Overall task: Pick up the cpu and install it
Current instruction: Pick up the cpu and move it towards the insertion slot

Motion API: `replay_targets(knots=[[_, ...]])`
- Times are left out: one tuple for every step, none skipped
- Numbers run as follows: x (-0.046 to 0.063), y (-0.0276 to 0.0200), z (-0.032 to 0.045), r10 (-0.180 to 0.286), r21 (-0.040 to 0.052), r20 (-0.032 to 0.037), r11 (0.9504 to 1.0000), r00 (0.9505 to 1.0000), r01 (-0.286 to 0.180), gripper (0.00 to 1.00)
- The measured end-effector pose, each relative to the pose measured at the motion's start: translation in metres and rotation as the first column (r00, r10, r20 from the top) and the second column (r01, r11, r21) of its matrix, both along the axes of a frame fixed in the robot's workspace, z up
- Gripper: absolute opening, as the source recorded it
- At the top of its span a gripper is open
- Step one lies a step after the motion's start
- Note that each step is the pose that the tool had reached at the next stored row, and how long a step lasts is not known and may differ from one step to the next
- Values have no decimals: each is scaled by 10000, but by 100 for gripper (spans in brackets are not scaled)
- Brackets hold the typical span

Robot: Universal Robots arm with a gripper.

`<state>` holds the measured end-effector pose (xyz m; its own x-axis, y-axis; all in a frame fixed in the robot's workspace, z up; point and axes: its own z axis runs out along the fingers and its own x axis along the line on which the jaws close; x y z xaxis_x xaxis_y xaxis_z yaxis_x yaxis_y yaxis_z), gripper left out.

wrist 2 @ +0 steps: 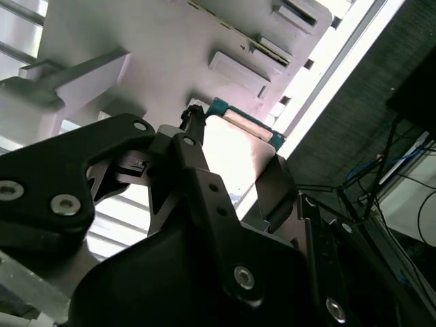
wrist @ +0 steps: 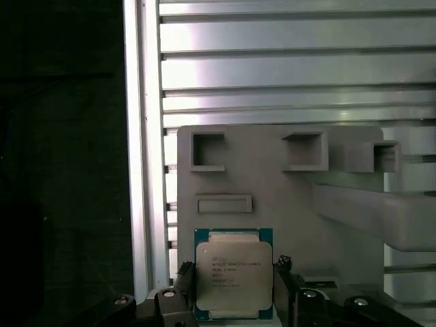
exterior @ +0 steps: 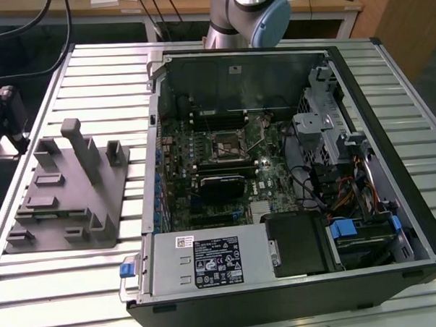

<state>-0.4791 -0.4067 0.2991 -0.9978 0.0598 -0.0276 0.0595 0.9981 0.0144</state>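
Note:
The cpu (wrist: 234, 271) is a flat square chip with a silvery top and a teal-green rim. In both wrist views it sits between the black fingers of my gripper (wrist: 234, 276), one finger against each of two opposite edges, so the gripper is shut on it. The cpu (wrist 2: 238, 146) hangs over the near end of the grey fixture (wrist: 272, 177), in front of a shallow rectangular recess. In the exterior view the grey fixture (exterior: 67, 192) lies on the slatted table at the exterior view's left. The motherboard socket (exterior: 228, 145) sits in the middle of the open computer case.
The open computer case (exterior: 276, 168) holds the motherboard, a drive cage and cables at the exterior view's right, and a power supply (exterior: 208, 262) at the front. A tall post rises from the fixture. The table edge (wrist: 139, 136) and dark floor lie beside the fixture.

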Motion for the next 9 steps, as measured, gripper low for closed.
replay_targets(knots=[[0, 0, 22, 0, -6, 2, 10000, 10000, 0, 54], [0, 1, 41, 0, -13, 5, 10000, 10000, 0, 54], [0, 1, 54, 0, -21, 7, 10000, 10000, 0, 54], [0, 1, 57, 0, -28, 8, 10000, 10000, 0, 54], [0, 1, 56, 0, -30, 9, 10000, 10000, 0, 54], [0, 1, 56, 0, -32, 9, 10000, 10000, 0, 54], [0, 0, 57, 1, -35, 8, 10000, 10000, -1, 54], [0, 1, 58, 0, -37, 7, 10000, 10000, 0, 54], [0, 1, 58, 0, -40, 7, 10000, 10000, 0, 54]])
